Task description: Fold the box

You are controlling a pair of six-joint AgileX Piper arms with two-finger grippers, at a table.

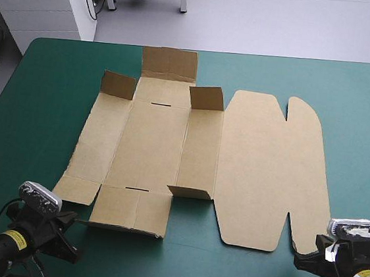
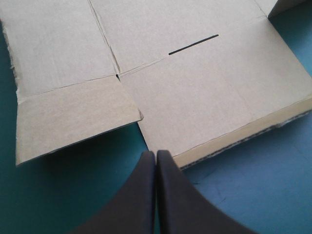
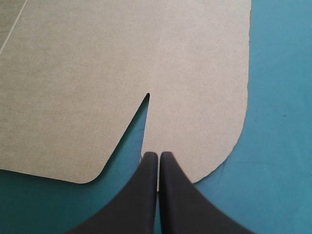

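The brown box [image 1: 196, 156] lies as a cut sheet spread on the teal-green table, its lid panel to the right, with a few small flaps at the far end and one near the middle standing up. My left gripper [image 1: 77, 223] is shut at the sheet's near left corner; in the left wrist view its tips [image 2: 155, 154] meet just short of the near flap's edge [image 2: 229, 139]. My right gripper [image 1: 299, 258] is shut too, its tips [image 3: 159, 155] at the lid's near edge beside the V-shaped notch [image 3: 141, 117]. Neither holds the board.
The teal-green cover [image 1: 42, 110] shows bare on both sides of the sheet and along the near edge. A white cabinet [image 1: 47, 5] stands beyond the table's far left corner.
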